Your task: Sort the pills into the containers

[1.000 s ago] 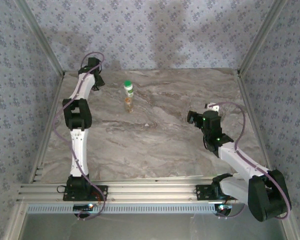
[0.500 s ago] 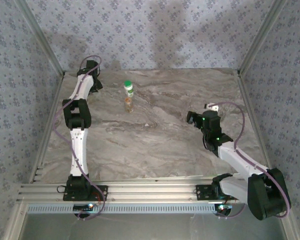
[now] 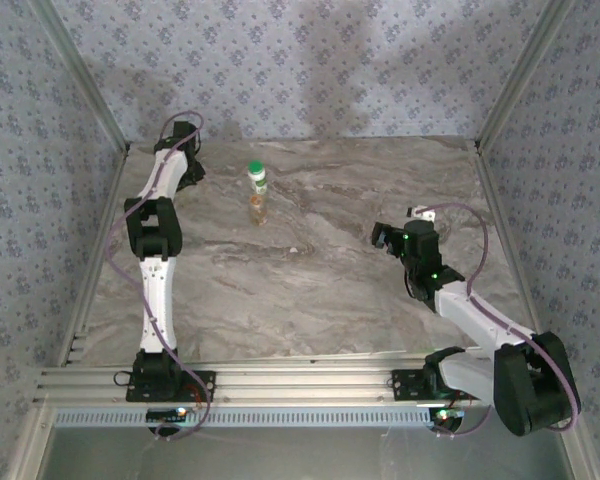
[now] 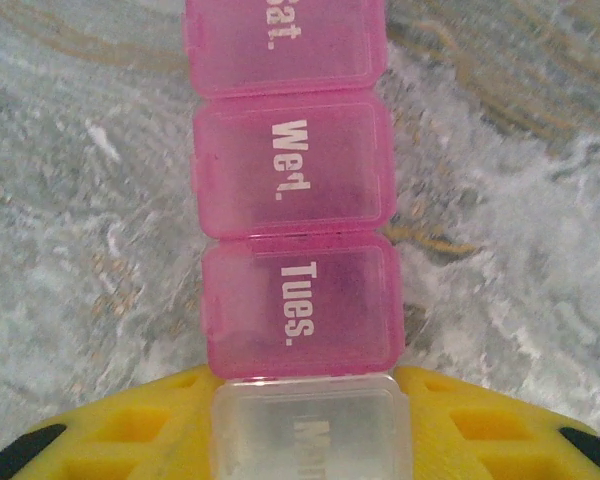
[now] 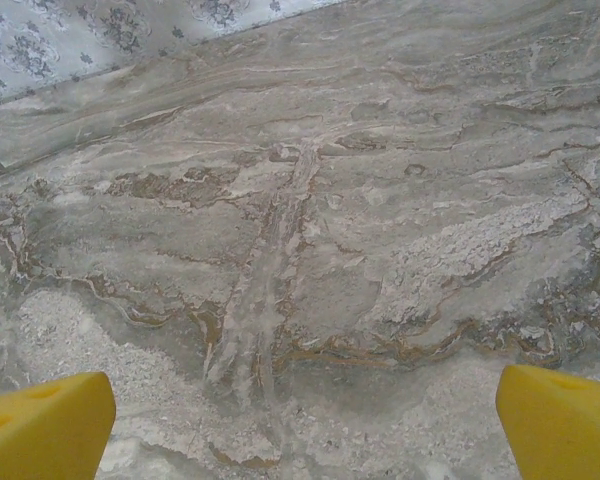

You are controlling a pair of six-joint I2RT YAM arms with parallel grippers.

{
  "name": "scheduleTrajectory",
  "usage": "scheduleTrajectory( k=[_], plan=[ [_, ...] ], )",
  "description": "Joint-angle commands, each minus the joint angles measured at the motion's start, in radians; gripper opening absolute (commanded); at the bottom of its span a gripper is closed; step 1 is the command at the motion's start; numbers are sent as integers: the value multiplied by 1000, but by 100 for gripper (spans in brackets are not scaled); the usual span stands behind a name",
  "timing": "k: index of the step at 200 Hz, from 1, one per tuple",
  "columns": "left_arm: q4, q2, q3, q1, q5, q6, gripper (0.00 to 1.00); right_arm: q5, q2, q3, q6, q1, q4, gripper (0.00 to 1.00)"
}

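One pill case (image 4: 295,250) inside left pincer (image 4: 306,432), grip unclear, right pincer (image 5: 300,412) released, bottle (image 3: 257,177) nearby

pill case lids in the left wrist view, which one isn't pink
The Mon lid, lowest in view between the yellow fingers: it is clear, while Tues, Wed and Sat are pink.

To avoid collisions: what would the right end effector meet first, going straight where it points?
Likely just the grey marble-patterned table top; nothing else lies ahead of the right end effector. Depth is unclear.
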Motion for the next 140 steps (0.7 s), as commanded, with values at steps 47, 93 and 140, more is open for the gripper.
scheduleTrajectory(
  k=[47,93,140],
  plan=[
    [228,-568,-585,-35,36,-19,43,-12,-8,35,17,6,-13,100],
    [387,-1028,-1038,-153,47,-22,43,-6,-62,33,11,24,-34,100],
    [449,-1284,-1307,-532,-59,-119,44,19,-173,62,27,55,-170,100]
  ],
)
